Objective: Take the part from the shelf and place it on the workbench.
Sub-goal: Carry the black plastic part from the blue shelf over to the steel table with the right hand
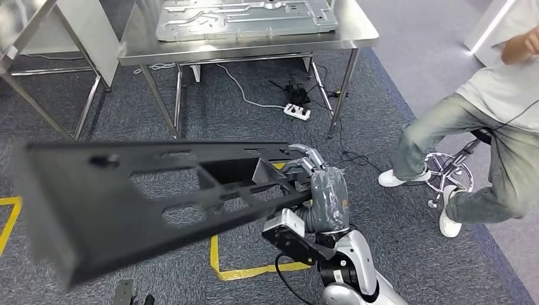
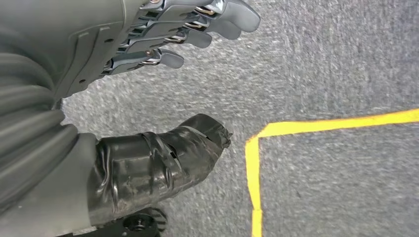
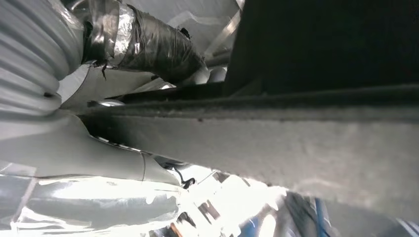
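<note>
A long black part (image 1: 146, 197) with cut-out slots stretches across the head view, held tilted above the carpet. My right hand (image 1: 321, 190) grips its right end, fingers wrapped over the top edge. In the right wrist view the part (image 3: 316, 133) runs close past the camera, with the taped thumb (image 3: 148, 42) beside it. My left hand (image 2: 163, 94) hangs over the grey carpet, fingers apart and holding nothing. The steel workbench (image 1: 362, 35) stands ahead, and a flat grey metal panel (image 1: 245, 19) lies on its top.
A person (image 1: 489, 127) sits on a stool at the right, legs stretched toward the bench. A power strip and cables (image 1: 297, 111) lie on the carpet under the bench. Yellow tape lines (image 1: 254, 270) mark the floor. Another metal frame (image 1: 38, 76) stands at the left.
</note>
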Tool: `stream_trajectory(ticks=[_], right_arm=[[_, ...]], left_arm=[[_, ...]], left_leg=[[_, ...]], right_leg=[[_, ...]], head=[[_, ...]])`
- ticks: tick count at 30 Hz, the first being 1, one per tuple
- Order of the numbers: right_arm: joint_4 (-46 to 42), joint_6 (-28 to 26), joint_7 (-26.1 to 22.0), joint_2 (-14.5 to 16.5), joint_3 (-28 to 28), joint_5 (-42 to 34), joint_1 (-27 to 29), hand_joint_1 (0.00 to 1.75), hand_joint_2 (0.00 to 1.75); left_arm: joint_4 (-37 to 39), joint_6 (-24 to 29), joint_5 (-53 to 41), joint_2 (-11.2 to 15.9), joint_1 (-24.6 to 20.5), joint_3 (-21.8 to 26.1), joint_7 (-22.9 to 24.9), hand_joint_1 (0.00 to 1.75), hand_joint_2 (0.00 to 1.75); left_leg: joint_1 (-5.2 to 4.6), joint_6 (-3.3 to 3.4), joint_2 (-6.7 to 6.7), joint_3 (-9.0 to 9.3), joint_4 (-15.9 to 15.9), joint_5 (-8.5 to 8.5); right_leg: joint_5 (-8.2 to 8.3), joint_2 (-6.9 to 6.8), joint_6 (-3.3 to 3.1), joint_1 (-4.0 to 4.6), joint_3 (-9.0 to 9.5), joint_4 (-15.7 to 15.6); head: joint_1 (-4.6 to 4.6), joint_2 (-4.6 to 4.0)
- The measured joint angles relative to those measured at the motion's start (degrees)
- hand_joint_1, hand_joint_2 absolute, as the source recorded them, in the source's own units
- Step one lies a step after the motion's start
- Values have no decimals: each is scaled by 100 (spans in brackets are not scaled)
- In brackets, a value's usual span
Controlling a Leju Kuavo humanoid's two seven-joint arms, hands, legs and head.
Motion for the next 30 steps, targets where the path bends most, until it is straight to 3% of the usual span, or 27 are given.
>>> stream_trajectory(ticks=[3, 5, 8, 9, 10, 11, 13, 15, 17, 20, 23, 25, 26, 28, 30], right_arm=[[28, 2, 119, -3, 0, -175, -2, 175, 175], [39, 1, 135, -4, 0, -196, -2, 175, 175], [66, -5, 145, -7, 0, -199, 5, 175, 175], [83, -16, 159, -8, 0, -200, 14, 175, 175], [100, -44, 180, -9, 0, -212, 25, 175, 175], [117, -92, 203, -10, 0, -232, 36, 175, 175], [144, -243, 232, -10, 0, -268, 47, 175, 175], [173, -487, 232, -9, 0, -174, 50, 175, 175], [203, -747, 210, -8, 0, -27, 62, 175, 175], [223, -895, 171, -2, 0, 29, 80, 175, 175], [242, -912, 163, 3, 0, 19, 91, 175, 175], [268, -916, 141, 3, 0, -42, 109, 175, 175], [278, -925, 107, 3, 0, -91, 117, 175, 175], [287, -962, -34, 13, -2, -191, 130, 175, 175], [287, -1011, -250, 46, -15, -239, 150, 175, 175]], left_arm=[[0, -66, 10, 2, 30, 1, -22, 0, 175], [0, -75, 13, 2, 36, 1, -25, 0, 175], [0, -76, 13, 3, 35, 1, -27, 0, 175], [0, -70, 13, 5, 38, 2, -27, 0, 175], [0, -57, 15, 7, 41, 2, -25, 0, 175], [0, -39, 16, 9, 42, 2, -22, 0, 175], [0, 3, 20, 11, 43, 2, -15, 0, 175], [0, 32, 17, 11, 44, 2, -3, 0, 175], [0, 59, 14, 11, 53, 2, 12, 0, 175], [0, 92, 13, 14, 68, 2, 16, 0, 175], [1, 95, 11, 10, 73, 2, 16, 0, 175], [1, 95, 14, 10, 84, 2, 16, 0, 175], [0, 95, 21, 11, 90, 2, 16, 0, 175], [0, 98, 32, 16, 93, 3, 16, 0, 175], [0, 101, 43, 21, 86, 4, 14, 0, 175]], left_leg=[[-29, 122, -30, 10, -43, -10], [-28, 194, -32, 28, -69, 3], [-50, 259, -34, 35, -76, -4], [-63, 267, -39, 36, -75, -8], [-74, 272, -51, 41, -74, -13], [-81, 273, -66, 49, -73, -17], [-85, 262, -100, 72, -72, -27], [-94, 224, -120, 62, -61, -31], [-89, 165, -127, 44, -74, -21], [-78, 87, -100, -21, 70, -133], [-69, 30, -66, -455, 1008, -599], [-63, 3, -56, -681, 1459, -713], [-61, -3, -49, -644, 1384, -617], [-55, 1, -23, -305, 703, -265], [-70, 40, -7, 4, 98, -80]], right_leg=[[-22, 3, 85, -12, -5, 10], [-178, 27, 132, -31, -105, 237], [-671, 55, 147, -31, -623, 1296], [-735, 59, 144, -31, -779, 1578], [-689, 63, 135, -30, -844, 1661], [-540, 69, 118, -27, -798, 1516], [-117, 92, 67, -18, -482, 783], [82, 126, 24, 12, -219, 185], [76, 144, -6, 51, -161, 36], [126, 128, -96, 18, -108, -48], [126, 97, -155, 16, -77, -75], [117, 88, -164, 25, -76, -68], [112, 89, -161, 25, -75, -59], [89, 94, -138, 22, -73, -26], [52, 97, -86, 41, -93, 25]], head=[[15, 0], [21, 0], [38, 0], [39, 0], [38, 0], [39, 0], [40, 0], [41, 0], [47, 0], [42, 0], [26, 0], [26, 0], [25, 0], [23, 0], [28, 0]])
